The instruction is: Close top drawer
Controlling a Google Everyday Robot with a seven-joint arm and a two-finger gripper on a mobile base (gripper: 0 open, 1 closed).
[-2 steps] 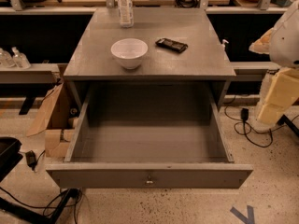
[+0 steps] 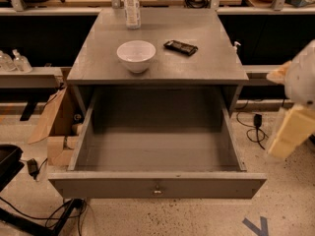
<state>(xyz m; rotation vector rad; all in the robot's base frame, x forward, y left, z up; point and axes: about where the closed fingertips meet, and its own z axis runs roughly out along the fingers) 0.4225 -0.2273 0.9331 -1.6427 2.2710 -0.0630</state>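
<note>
The top drawer is a wide grey wooden drawer pulled far out of the grey cabinet, open and empty inside. Its long flat front panel faces me, with a small metal knob at the centre. My gripper shows as a blurred white and cream shape at the right edge. It is beside the drawer's right side wall, apart from it and off the front panel.
On the cabinet top stand a white bowl, a water bottle and a dark flat packet. A cardboard box sits left of the cabinet. Cables lie on the floor, and a black object is at lower left.
The arm at the right has dropped lower beside the drawer. The drawer stands as far out as before.
</note>
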